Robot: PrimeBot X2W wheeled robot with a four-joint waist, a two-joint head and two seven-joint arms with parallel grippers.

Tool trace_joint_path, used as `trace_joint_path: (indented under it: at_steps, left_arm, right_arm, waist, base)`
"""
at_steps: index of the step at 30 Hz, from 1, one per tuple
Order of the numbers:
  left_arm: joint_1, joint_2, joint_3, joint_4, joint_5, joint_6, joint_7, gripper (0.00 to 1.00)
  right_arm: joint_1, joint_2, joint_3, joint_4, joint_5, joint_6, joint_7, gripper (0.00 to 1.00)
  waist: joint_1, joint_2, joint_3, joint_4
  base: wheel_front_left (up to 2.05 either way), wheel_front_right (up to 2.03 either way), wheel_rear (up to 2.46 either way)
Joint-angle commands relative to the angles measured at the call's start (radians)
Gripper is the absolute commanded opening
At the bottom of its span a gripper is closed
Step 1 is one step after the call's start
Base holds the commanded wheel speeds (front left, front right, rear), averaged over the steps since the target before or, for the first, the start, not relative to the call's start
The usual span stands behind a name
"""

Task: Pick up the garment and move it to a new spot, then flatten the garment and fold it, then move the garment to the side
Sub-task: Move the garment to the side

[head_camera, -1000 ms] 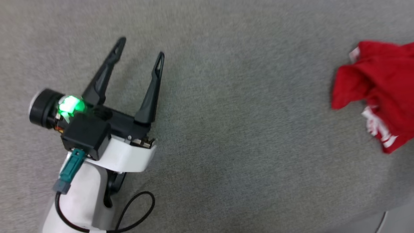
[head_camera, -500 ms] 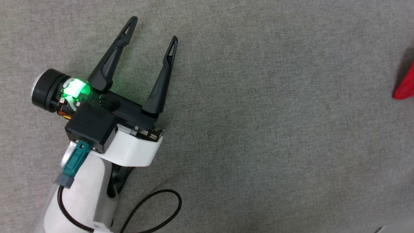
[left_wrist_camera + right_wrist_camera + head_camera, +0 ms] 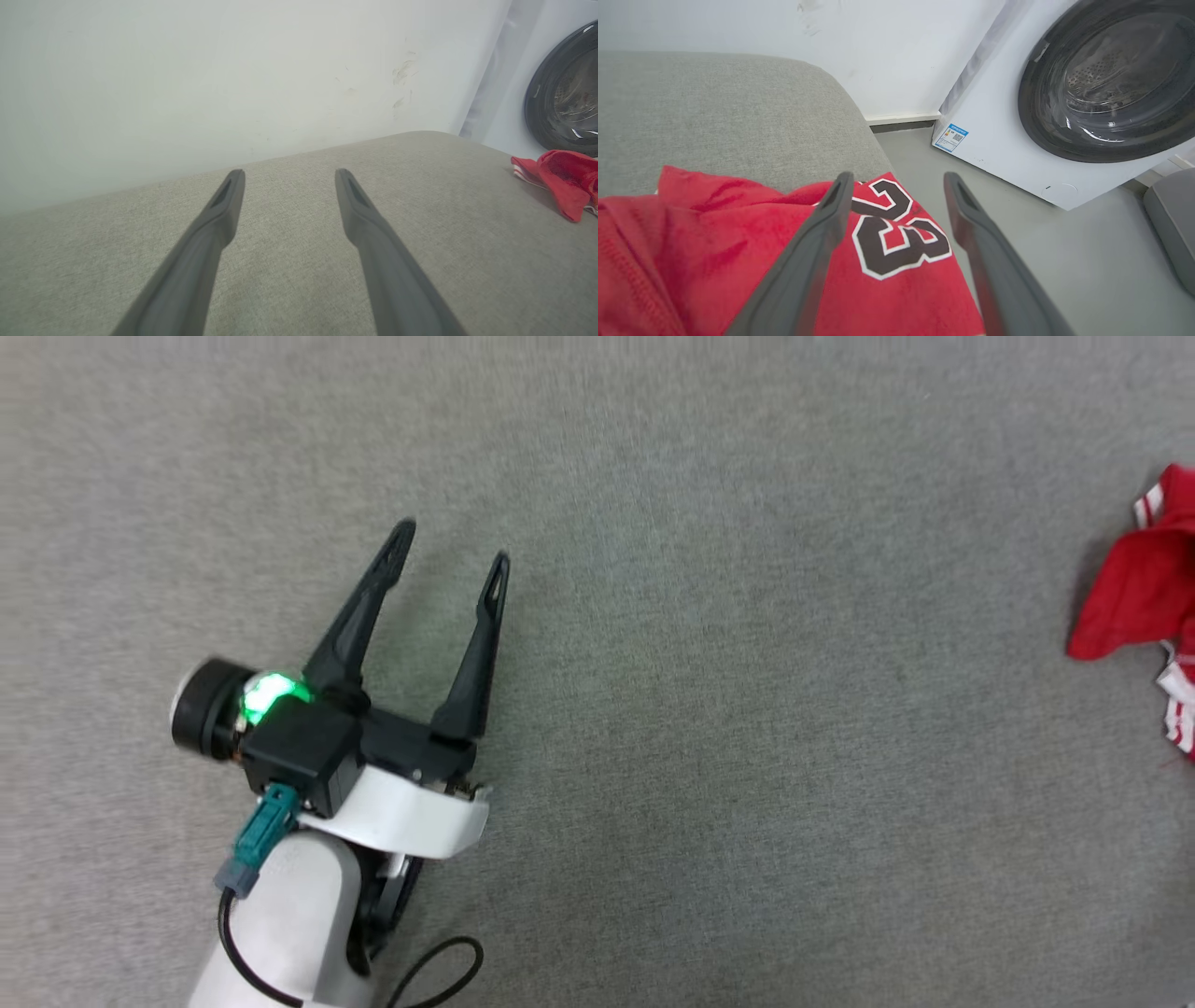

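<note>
A white washing machine [image 3: 1087, 93] stands beside the grey upholstered surface [image 3: 714, 107].

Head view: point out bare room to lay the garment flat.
The grey surface lies bare between the left pincer and the garment, and above the pincer. Crowded: lower left under the arm, and the right edge.

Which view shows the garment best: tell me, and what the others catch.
The right wrist view: the garment lies large and close there, its black 23 readable by the open right gripper. The head view cuts the garment to a red fold with striped trim at its right edge; the left wrist view shows it small, far right.
</note>
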Motion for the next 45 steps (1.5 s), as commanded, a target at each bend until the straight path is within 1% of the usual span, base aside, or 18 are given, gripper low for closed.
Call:
trace_joint_path:
  at_steps: [1,5,12,15,19,22,26,28,31,39,45]
  left_arm:
    - [0.022,-0.007,0.006,0.005,-0.003,0.006,-0.003,1.00]
    - [0.088,-0.033,0.024,0.036,-0.037,0.030,-0.008,1.00]
    - [0.189,-0.057,0.053,0.059,-0.050,0.058,-0.010,1.00]
    - [0.224,-0.062,0.067,0.067,-0.058,0.066,-0.009,1.00]
    - [0.266,-0.067,0.085,0.082,-0.068,0.075,-0.009,1.00]
    - [0.295,-0.063,0.097,0.094,-0.078,0.071,-0.009,1.00]
    - [0.328,-0.053,0.102,0.118,-0.073,0.075,-0.009,1.00]
    - [0.345,-0.058,0.107,0.130,-0.084,0.075,-0.009,1.00]
    - [0.361,-0.050,0.110,0.146,-0.083,0.079,-0.009,1.00]
    - [0.385,-0.036,0.119,0.172,-0.069,0.083,-0.009,1.00]
    - [0.398,-0.041,0.122,0.189,-0.068,0.080,-0.009,1.00]
  right_arm:
    - [0.016,0.013,0.006,-0.008,0.004,-0.001,-0.011,1.00]
    - [0.089,0.051,0.048,-0.041,0.020,-0.001,-0.044,1.00]
    - [0.232,0.128,0.110,-0.118,0.075,-0.001,-0.093,1.00]
    - [0.301,0.150,0.142,-0.166,0.091,-0.001,-0.100,1.00]
    - [0.384,0.199,0.197,-0.247,0.128,-0.001,-0.108,1.00]
    - [0.446,0.230,0.248,-0.302,0.140,-0.001,-0.097,1.00]
    - [0.516,0.251,0.337,-0.363,0.171,-0.001,-0.077,1.00]
    - [0.551,0.260,0.368,-0.394,0.182,-0.001,-0.065,1.00]
    - [0.597,0.274,0.404,-0.451,0.189,-0.001,-0.043,1.00]
    - [0.698,0.293,0.430,-0.593,0.194,-0.001,0.002,1.00]
    - [0.745,0.297,0.432,-0.652,0.201,-0.001,0.024,1.00]
  waist:
    - [0.0001,0.0000,-0.068,0.019]
    - [0.0001,0.0000,-0.153,0.038]
    - [0.0001,0.0000,-0.288,0.091]
    - [0.0001,0.0000,-0.335,0.115]
    - [0.0001,0.0000,-0.387,0.142]
    - [0.0001,0.0000,-0.426,0.161]
    - [0.0001,0.0000,-0.475,0.187]
    - [0.0001,0.0000,-0.500,0.200]
    - [0.0001,0.0000,-0.521,0.213]
    - [0.0001,0.0000,-0.551,0.218]
    - [0.0001,0.0000,-0.562,0.209]
  base:
    - [0.00,0.00,0.00]
    - [0.00,0.00,0.00]
    - [0.00,0.00,0.00]
    - [0.00,0.00,0.00]
    - [0.00,0.00,0.00]
    - [0.00,0.00,0.00]
    - [0.00,0.00,0.00]
    - [0.00,0.00,0.00]
    - [0.00,0.00,0.00]
    - [0.00,0.00,0.00]
    - [0.00,0.00,0.00]
